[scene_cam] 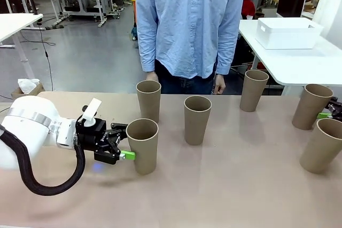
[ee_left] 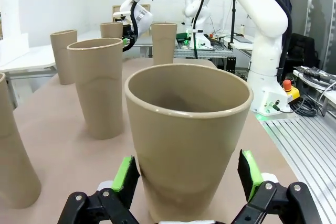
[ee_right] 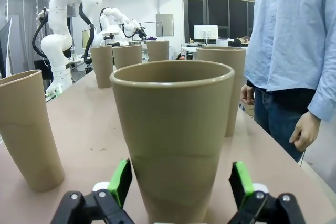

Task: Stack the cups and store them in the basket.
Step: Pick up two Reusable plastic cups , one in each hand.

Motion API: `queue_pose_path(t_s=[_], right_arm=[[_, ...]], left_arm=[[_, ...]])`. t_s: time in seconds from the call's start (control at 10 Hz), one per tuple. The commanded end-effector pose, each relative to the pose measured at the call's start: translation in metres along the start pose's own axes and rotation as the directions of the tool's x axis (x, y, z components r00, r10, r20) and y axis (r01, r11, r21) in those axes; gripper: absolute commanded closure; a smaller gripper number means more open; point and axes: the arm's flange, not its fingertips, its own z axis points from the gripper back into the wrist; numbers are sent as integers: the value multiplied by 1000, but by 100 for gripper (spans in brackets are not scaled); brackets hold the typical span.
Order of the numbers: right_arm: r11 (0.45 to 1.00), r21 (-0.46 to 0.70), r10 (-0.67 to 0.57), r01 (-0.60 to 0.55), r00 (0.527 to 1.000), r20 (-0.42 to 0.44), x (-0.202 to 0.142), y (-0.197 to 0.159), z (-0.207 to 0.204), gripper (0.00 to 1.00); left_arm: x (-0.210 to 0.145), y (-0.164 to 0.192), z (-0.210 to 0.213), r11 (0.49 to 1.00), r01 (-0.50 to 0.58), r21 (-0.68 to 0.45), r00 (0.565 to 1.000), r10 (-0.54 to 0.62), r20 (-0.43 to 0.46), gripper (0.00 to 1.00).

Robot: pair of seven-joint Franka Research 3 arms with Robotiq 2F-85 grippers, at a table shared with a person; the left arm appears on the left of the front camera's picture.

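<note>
Where the left arm reaches in low over the tan table (scene_cam: 235, 190), the left gripper (scene_cam: 124, 142) straddles the front-left cup (scene_cam: 142, 145), 1 finger on each side of its lower wall. Left wrist view: green pads (ee_left: 251, 173) spread, with a gap between at least 1 pad and the cup wall, so released, not gripping. That cup stands upright on the table. At the right edge, the right gripper (ee_right: 181, 182) brackets the right-edge cup (scene_cam: 311, 106); its wrist view shows a gap on both sides, fingers spread, nothing clamped. 4 more stand upright and separate: a back-left cup (scene_cam: 148, 100) just behind the front-left one, a middle cup (scene_cam: 197, 119), a back-right cup (scene_cam: 253, 90) and a near-right cup (scene_cam: 322, 144). The basket (scene_cam: 288, 32), white, sits on a separate white side table (scene_cam: 299, 65) behind right, well apart from all 6 cups. A person (scene_cam: 189, 22) in a light blue shirt stands at the far side, a hand (scene_cam: 219, 85) hanging down.
</note>
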Motion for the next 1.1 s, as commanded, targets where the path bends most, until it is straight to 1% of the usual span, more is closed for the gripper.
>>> queue_pose_path(t_s=[0.0,0.2,0.6,1.0], right_arm=[[1000,-8,-16,16,999,29,2,0,-5,0],[1000,-5,-25,26,999,35,2,1,-8,0],[999,16,-48,47,998,43,1,-1,-23,0],[998,11,-56,56,997,54,5,-2,-31,0]], left_arm=[[-45,-10,-19,999,50,-1,999,-50,4,0],[-51,-10,-28,999,43,-21,999,-43,-5,0],[-61,-9,-44,998,34,-48,999,-33,21,0],[-67,-11,-56,998,42,-54,998,-39,49,0]])
